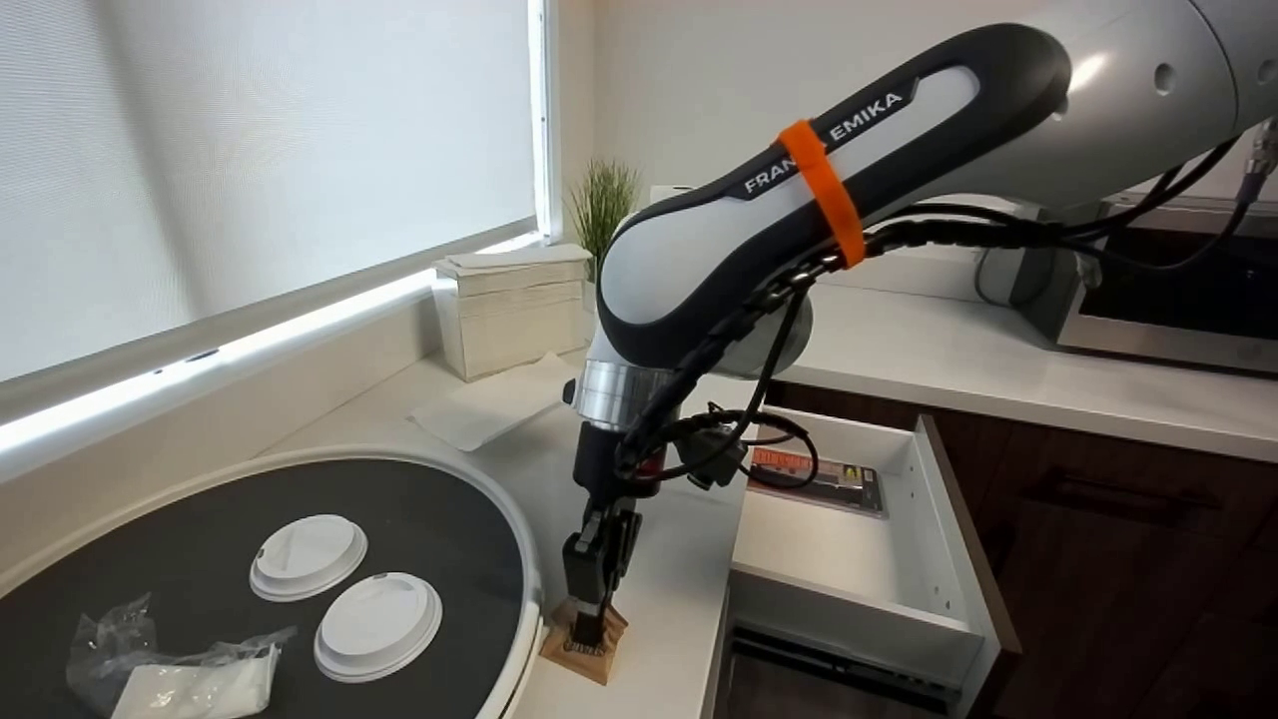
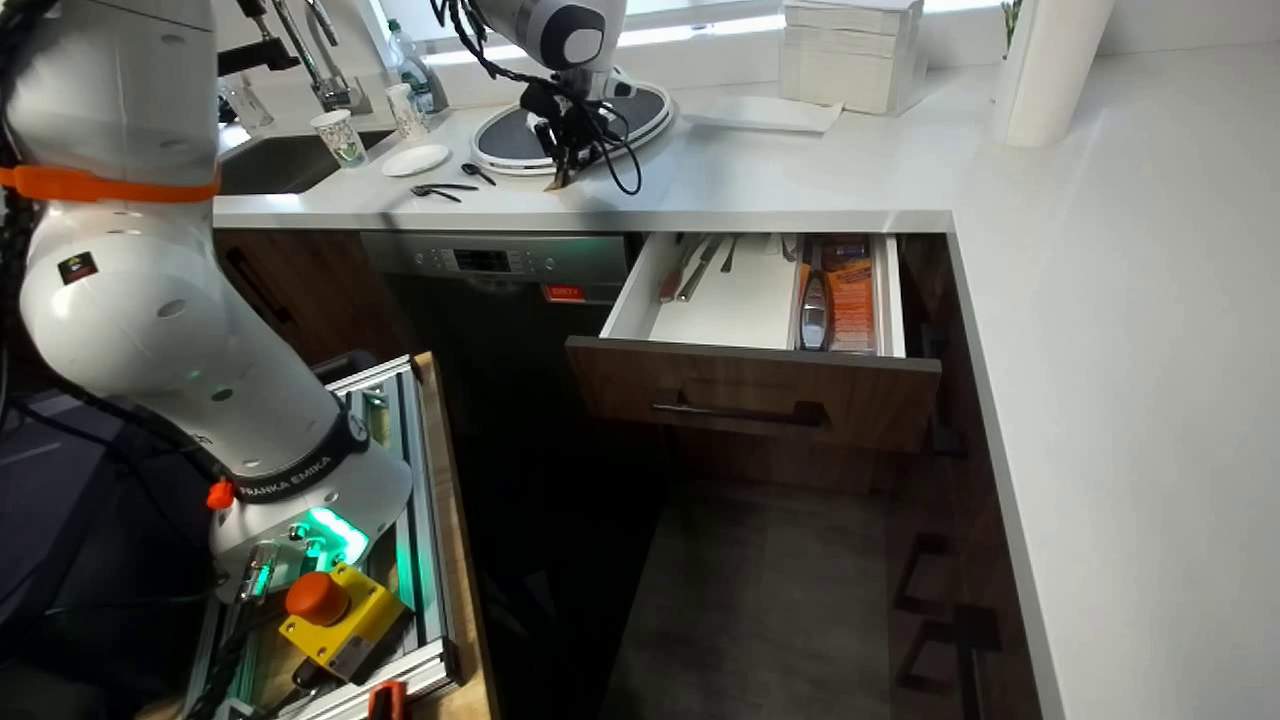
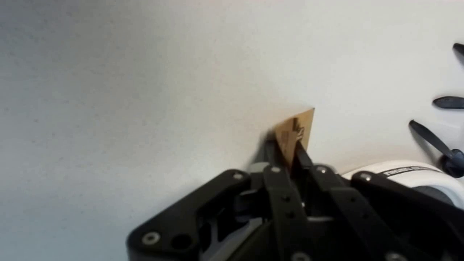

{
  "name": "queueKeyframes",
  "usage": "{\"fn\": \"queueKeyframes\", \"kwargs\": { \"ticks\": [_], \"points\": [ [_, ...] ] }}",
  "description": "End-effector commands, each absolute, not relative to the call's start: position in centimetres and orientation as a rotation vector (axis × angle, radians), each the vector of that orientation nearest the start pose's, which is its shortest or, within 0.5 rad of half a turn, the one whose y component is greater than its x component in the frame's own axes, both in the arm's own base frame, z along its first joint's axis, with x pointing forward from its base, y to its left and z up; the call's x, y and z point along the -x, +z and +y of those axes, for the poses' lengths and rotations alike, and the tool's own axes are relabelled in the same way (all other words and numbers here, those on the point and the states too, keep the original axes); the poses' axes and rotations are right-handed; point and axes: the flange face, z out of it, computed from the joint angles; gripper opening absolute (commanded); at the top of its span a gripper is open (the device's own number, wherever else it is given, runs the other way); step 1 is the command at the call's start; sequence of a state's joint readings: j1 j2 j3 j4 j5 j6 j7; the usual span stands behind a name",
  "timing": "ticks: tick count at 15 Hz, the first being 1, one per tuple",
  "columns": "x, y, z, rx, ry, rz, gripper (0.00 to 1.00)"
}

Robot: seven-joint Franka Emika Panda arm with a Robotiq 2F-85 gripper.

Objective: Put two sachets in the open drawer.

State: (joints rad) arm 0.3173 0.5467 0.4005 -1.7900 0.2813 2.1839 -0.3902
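A brown paper sachet (image 1: 591,666) with dark print lies at the countertop beside the round turntable's rim. My gripper (image 1: 591,621) points down and is shut on it. In the wrist view the sachet (image 3: 302,125) is folded up between the two fingertips (image 3: 286,152); its lower part is hidden by the fingers. In an exterior view the gripper (image 2: 562,172) is small and only a bit of the sachet (image 2: 553,186) shows. The open drawer (image 1: 819,534), also in an exterior view (image 2: 735,312), is below the counter. A second sachet is not seen.
The drawer holds an orange package (image 2: 852,305), a dark-handled item (image 2: 815,312) and utensils (image 2: 700,268). The turntable (image 1: 449,529) bears two white lids (image 1: 379,627) and a plastic bag (image 1: 200,684). Black cutlery (image 2: 440,190), a stack of napkins (image 1: 514,310) and a sink (image 2: 285,165) are nearby.
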Motion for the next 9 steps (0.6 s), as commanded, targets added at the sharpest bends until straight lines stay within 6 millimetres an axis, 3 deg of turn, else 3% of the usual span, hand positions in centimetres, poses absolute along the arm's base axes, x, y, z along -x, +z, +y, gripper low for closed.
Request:
{"fn": "queueKeyframes", "kwargs": {
  "ticks": [1, 5, 9],
  "points": [
    [-49.2, 27.9, 41.2, 2.508, 0.239, -1.158, 0.02],
    [-49.4, 33.6, 38.1, 2.607, 0.095, -1.023, 0.02],
    [-48.7, 39.3, 31.7, 2.723, -0.018, -0.753, 0.02]
  ]
}}
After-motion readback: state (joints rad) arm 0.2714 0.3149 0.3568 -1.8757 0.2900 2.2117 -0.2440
